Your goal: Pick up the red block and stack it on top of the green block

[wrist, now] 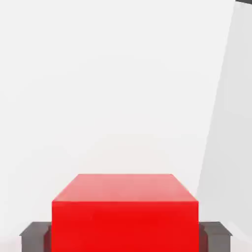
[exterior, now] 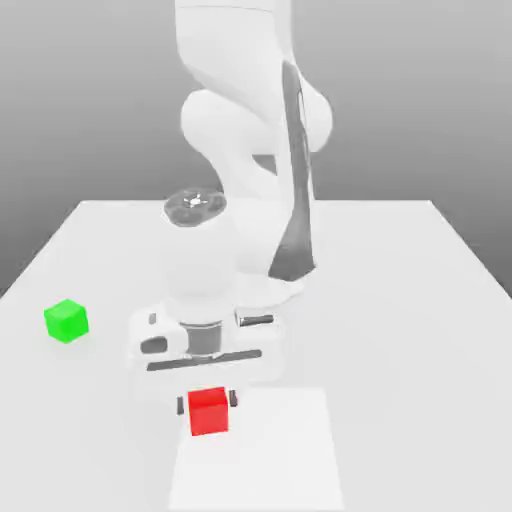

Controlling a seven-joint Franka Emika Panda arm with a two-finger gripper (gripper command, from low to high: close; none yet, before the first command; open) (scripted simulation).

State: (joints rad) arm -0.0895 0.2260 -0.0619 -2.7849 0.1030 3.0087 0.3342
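Note:
The red block (exterior: 208, 411) rests on the white table near its front edge, between the two dark fingers of my gripper (exterior: 208, 401). In the hand view the red block (wrist: 125, 211) sits close up, with a grey fingertip (wrist: 34, 236) pressed to one side and the other fingertip (wrist: 214, 235) pressed to the opposite side. The gripper is shut on the red block. The green block (exterior: 66, 321) stands alone on the table toward the exterior view's left, well apart from the gripper.
The white table (exterior: 400, 300) has a slightly brighter square patch (exterior: 290, 450) at the front, partly under the red block. The robot's white arm (exterior: 250, 150) rises behind the gripper at the middle of the table.

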